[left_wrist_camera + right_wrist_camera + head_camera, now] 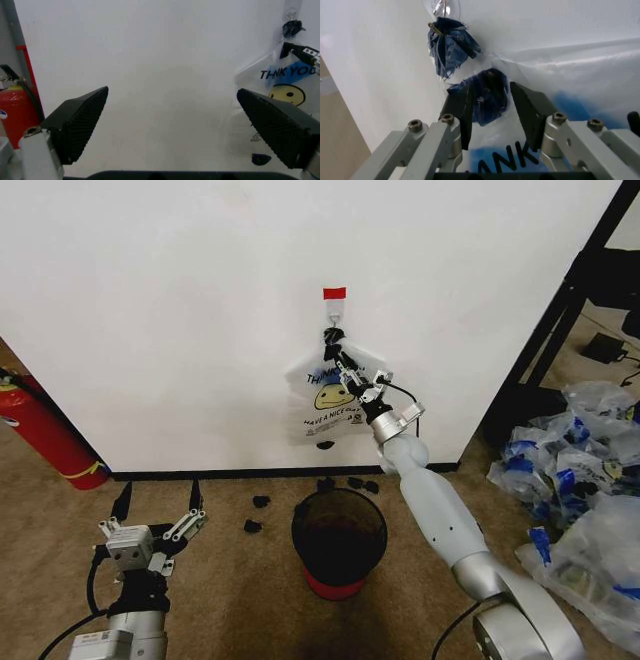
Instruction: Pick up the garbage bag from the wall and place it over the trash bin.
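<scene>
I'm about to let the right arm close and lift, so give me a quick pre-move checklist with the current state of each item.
1. Garbage bag on its hook on the wall: ok.
2. Right tool at the bag's top, fingers open on either side of the dark gathered handle: ok.
3. Handle already clamped: not ok, a gap shows on the right side.
4. Trash bin upright on the floor below the bag, mouth open: ok.
5. Left tool open, low and to the left, apart from the bag: ok.
6. Whether the handle will slip off the hook freely: cannot tell.
</scene>
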Available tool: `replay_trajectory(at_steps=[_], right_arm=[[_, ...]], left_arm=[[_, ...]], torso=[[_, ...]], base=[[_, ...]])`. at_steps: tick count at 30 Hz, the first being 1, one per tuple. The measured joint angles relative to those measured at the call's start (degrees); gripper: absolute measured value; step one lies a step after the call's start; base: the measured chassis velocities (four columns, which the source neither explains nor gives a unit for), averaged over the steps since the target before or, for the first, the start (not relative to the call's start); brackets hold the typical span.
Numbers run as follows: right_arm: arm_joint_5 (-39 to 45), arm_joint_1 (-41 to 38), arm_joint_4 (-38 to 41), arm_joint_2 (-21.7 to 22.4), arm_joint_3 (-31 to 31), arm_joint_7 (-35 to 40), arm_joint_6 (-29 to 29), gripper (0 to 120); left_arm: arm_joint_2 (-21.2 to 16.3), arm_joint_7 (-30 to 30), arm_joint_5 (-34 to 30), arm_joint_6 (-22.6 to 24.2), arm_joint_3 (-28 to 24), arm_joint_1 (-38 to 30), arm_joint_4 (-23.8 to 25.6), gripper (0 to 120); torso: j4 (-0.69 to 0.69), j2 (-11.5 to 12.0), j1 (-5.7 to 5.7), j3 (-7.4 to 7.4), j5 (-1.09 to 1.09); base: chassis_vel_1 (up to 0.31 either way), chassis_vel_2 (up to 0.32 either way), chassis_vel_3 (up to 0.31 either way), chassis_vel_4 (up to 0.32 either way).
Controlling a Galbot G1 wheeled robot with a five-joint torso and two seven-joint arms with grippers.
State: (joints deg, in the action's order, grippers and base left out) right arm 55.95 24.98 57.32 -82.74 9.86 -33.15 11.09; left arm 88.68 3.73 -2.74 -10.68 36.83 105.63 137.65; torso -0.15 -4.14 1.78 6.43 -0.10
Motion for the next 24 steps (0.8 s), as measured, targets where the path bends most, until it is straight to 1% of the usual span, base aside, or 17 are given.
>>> replay_trajectory(at_steps=[7,13,15,16,21,24], right_arm=[[-0.09,-0.32,-1.10,-0.69,-0.10,-0.12,0.11,33],[-0.10,-0.37,-0.25,-0.66,-0.45,-0.06,-0.11,34],[-0.16,-0.71,0.34,-0.54,-0.67,-0.19,-0.33,34],[-0.20,-0.71,0.84,-0.37,-0.77,-0.39,-0.36,36],[-0.20,-0.20,1.73,0.25,-0.92,-0.60,-0.76,39],[-0.20,-0.09,2.03,0.62,-0.98,-0.79,-0.90,39]], left_arm=[[-0.27,0.10,-0.45,-0.01,0.55,-0.09,-0.10,100],[-0.31,0.11,-0.63,-0.04,0.63,-0.21,-0.15,100],[-0.31,0.10,-0.63,-0.05,0.62,-0.24,-0.19,100],[-0.29,0.11,-0.63,-0.06,0.59,-0.28,-0.21,100],[-0.19,0.11,-0.63,-0.07,0.48,-0.37,-0.27,100],[-0.04,0.09,-0.47,-0.08,0.34,-0.39,-0.29,100]], torso=[[0.03,0.00,-0.01,-0.01,0.00],[0.03,0.01,0.02,0.03,0.01],[0.12,0.01,0.03,0.03,0.02],[0.17,0.01,0.03,0.01,-0.02],[0.17,0.01,0.04,0.02,0.00],[0.07,0.01,0.03,0.02,0.00]], base=[[0.000,0.000,0.000,0.000],[0.000,0.000,0.000,0.000],[0.000,0.000,0.000,0.000],[0.000,0.000,0.000,0.000],[0.000,0.000,0.000,0.000],[0.000,0.000,0.000,0.000]])
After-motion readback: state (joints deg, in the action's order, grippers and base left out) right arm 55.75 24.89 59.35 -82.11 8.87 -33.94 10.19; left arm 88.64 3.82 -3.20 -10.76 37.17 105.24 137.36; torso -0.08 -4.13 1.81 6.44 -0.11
